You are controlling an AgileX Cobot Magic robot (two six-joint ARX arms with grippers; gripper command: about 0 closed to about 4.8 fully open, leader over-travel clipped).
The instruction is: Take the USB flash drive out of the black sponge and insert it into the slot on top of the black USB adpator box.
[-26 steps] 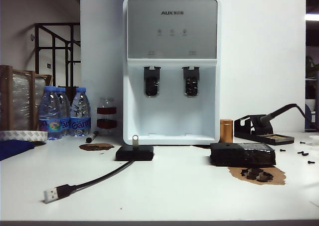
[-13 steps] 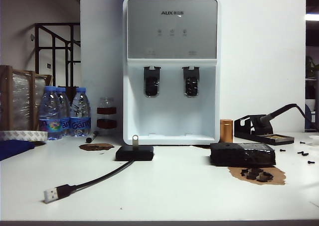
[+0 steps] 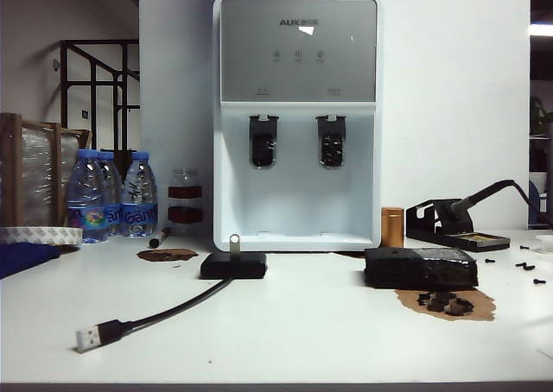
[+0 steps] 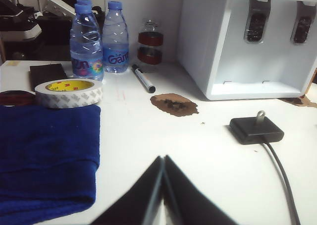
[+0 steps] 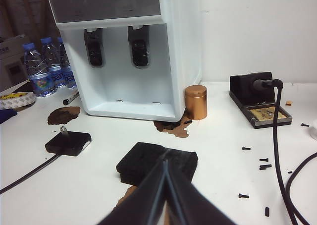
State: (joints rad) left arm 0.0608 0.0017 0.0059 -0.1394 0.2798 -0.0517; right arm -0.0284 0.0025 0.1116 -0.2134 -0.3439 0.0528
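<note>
- Nothing's moved in the last second: USB flash drive (image 3: 233, 243) already stands upright in the black USB adpator box (image 3: 233, 265), well left of the black sponge (image 3: 421, 268).
- My left fingers (image 4: 163, 188) and right fingers (image 5: 165, 190) are pressed together, empty, pulled back from the box.
- Looks done.

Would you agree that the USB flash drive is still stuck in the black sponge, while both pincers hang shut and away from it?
Not quite: the USB flash drive already stands upright in the black USB adpator box, not in the black sponge, as the exterior view shows. The rest holds: the left pincer and the right pincer are shut, apart from it.
</note>
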